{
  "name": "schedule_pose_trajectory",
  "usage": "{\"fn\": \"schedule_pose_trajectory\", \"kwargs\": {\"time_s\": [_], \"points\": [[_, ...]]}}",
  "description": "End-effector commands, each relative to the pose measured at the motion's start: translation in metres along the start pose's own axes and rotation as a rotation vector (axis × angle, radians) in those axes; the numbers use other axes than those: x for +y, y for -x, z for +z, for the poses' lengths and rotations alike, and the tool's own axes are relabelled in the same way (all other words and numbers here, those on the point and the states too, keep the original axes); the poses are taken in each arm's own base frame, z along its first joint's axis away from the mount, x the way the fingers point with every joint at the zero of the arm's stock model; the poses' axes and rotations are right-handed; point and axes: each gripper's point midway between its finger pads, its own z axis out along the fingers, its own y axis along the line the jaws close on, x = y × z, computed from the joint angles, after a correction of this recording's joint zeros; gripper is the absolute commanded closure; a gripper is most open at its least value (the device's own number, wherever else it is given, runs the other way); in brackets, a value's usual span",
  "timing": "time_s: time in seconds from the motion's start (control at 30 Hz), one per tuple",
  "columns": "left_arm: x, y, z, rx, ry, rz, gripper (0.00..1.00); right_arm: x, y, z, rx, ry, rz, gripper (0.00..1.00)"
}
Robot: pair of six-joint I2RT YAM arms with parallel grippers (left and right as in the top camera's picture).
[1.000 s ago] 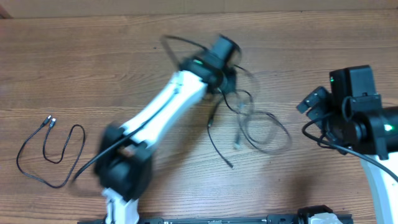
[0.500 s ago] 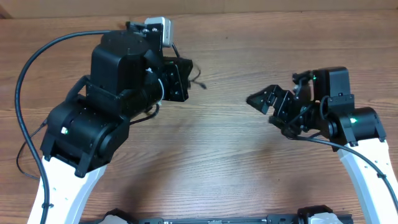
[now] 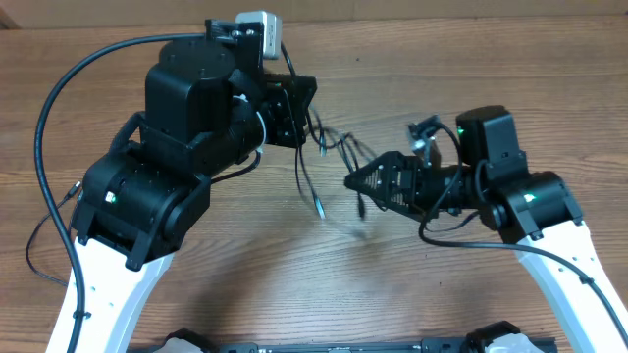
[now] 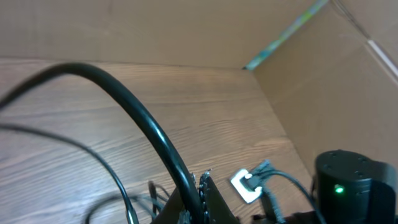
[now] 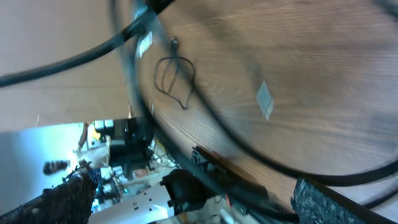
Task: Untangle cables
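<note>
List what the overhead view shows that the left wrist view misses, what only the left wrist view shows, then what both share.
Overhead only: the open right gripper pointing towards the left one, and a separate thin black cord lying near the table's left edge. Left wrist only: the brown cardboard wall with a green tape strip. Both: the shut left gripper, the brown wooden table, the thin black cables dangling from the left gripper, and the right arm's black housing with a green light.
</note>
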Motion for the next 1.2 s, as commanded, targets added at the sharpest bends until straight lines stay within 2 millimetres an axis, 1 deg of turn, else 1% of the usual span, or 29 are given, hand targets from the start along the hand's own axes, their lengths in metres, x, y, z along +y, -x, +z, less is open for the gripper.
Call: {"fn": "schedule_pose_trajectory", "kwargs": {"time_s": [0.0,0.07,0.13,0.23,0.37,0.5,0.57,0.6,0.67,0.7,0.73,0.77,0.8,0.83,0.87,0.9,0.93,0.97,1.07,1.1,1.17], "points": [[-0.015,-0.009,0.0,0.046,-0.085,0.019,0.96,0.007,0.005,0.006,-0.032,0.004,-0.073,0.0],[-0.018,-0.014,0.0,0.071,-0.109,0.039,0.96,0.012,0.013,0.005,-0.062,0.021,-0.055,0.0],[-0.028,-0.021,-0.002,0.102,-0.172,0.105,0.96,0.019,0.02,0.005,-0.087,0.043,-0.041,0.0],[-0.045,-0.029,-0.007,0.132,-0.281,0.219,0.96,0.027,0.028,0.005,-0.109,0.079,0.076,0.0],[-0.055,-0.028,-0.01,0.12,-0.347,0.297,0.96,0.03,0.027,0.011,-0.077,0.1,0.217,0.0],[-0.064,-0.024,-0.013,0.098,-0.393,0.326,0.96,0.027,0.023,0.031,-0.044,0.073,0.235,0.0],[-0.07,-0.022,-0.015,0.085,-0.421,0.336,0.96,0.015,0.024,0.048,-0.053,0.009,0.245,0.0],[-0.072,-0.021,-0.015,0.081,-0.432,0.34,0.96,0.008,0.026,0.054,-0.063,-0.021,0.249,0.04],[-0.074,-0.018,-0.016,0.068,-0.438,0.345,0.96,-0.008,0.03,0.066,-0.088,-0.095,0.262,0.26],[-0.074,-0.018,-0.016,0.065,-0.438,0.347,0.96,-0.018,0.03,0.071,-0.095,-0.138,0.275,0.45],[-0.072,-0.016,-0.016,0.059,-0.431,0.347,0.96,-0.027,0.029,0.075,-0.096,-0.173,0.29,0.6],[-0.069,-0.013,-0.017,0.047,-0.414,0.346,0.96,-0.038,0.027,0.079,-0.09,-0.216,0.312,0.73],[-0.064,-0.009,-0.017,0.032,-0.385,0.342,0.96,-0.048,0.026,0.081,-0.085,-0.253,0.333,0.8],[-0.057,-0.004,-0.019,0.013,-0.35,0.339,0.96,-0.059,0.024,0.082,-0.086,-0.299,0.355,0.85],[-0.049,0.002,-0.021,-0.009,-0.312,0.334,0.96,-0.069,0.024,0.081,-0.096,-0.341,0.37,0.86],[-0.041,0.01,-0.025,-0.037,-0.273,0.33,0.96,-0.086,0.024,0.077,-0.123,-0.415,0.389,0.86],[-0.033,0.017,-0.029,-0.062,-0.238,0.324,0.96,-0.095,0.025,0.074,-0.143,-0.457,0.397,0.86],[-0.024,0.025,-0.036,-0.095,-0.198,0.319,0.96,-0.108,0.027,0.068,-0.176,-0.524,0.407,0.85],[0.002,0.046,-0.064,-0.189,-0.095,0.297,0.96,-0.141,0.035,0.043,-0.28,-0.697,0.422,0.78],[0.01,0.052,-0.076,-0.22,-0.059,0.285,0.96,-0.15,0.038,0.033,-0.315,-0.75,0.428,0.79],[0.028,0.062,-0.1,-0.282,0.017,0.249,0.96,-0.163,0.042,0.018,-0.363,-0.816,0.438,0.82]]}}
